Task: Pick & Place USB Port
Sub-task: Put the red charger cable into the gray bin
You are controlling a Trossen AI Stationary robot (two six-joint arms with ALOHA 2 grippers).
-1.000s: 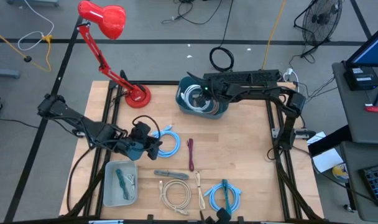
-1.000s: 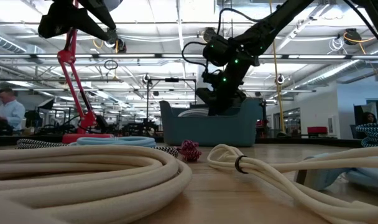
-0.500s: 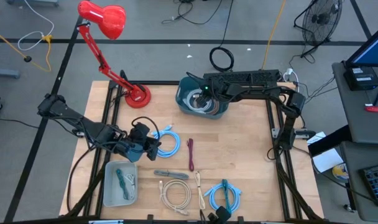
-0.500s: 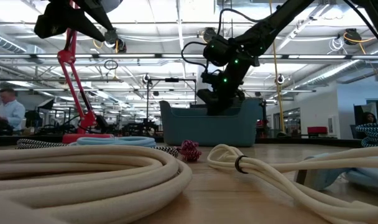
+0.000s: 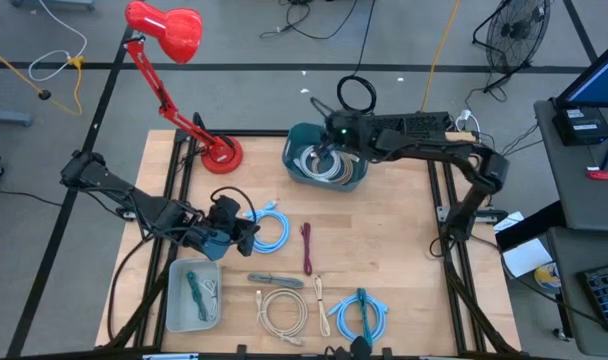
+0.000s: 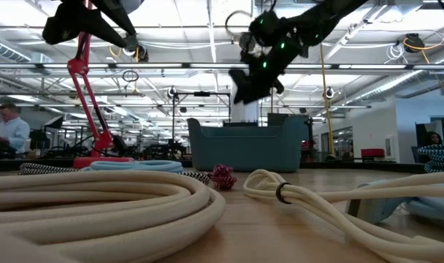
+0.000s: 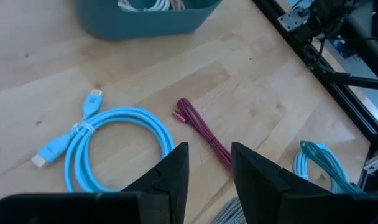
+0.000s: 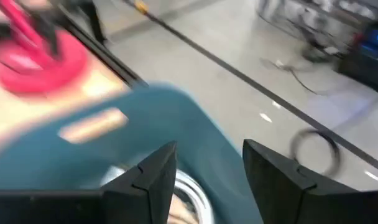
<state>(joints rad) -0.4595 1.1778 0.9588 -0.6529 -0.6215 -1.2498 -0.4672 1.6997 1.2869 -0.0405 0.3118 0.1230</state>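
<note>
A teal bin [image 5: 292, 160] stands at the table's far middle with coiled white cables [image 5: 320, 160] lying in it. My right gripper [image 5: 327, 138] hangs above the bin, clear of its rim in the low view [image 6: 245, 89], open and with nothing between its fingers [image 8: 207, 158]. My left gripper [image 7: 209, 160] hovers open at the table's left [image 5: 246, 232], above a light-blue cable [image 7: 114, 146] and a maroon cable [image 7: 204, 134] that lie flat on the wood. Which item is the USB port I cannot tell.
A red desk lamp [image 5: 221, 152] stands at the far left. A grey tray [image 5: 174, 300] with a green cable sits near left. A white cable coil [image 5: 282, 310], a teal cable [image 5: 362, 312] and a grey cable [image 5: 274, 280] lie near the front edge. A person [image 6: 9, 131] sits beyond the table.
My right gripper has risen from inside the teal bin to well above its rim and has tipped. The white cables stay in the bin.
</note>
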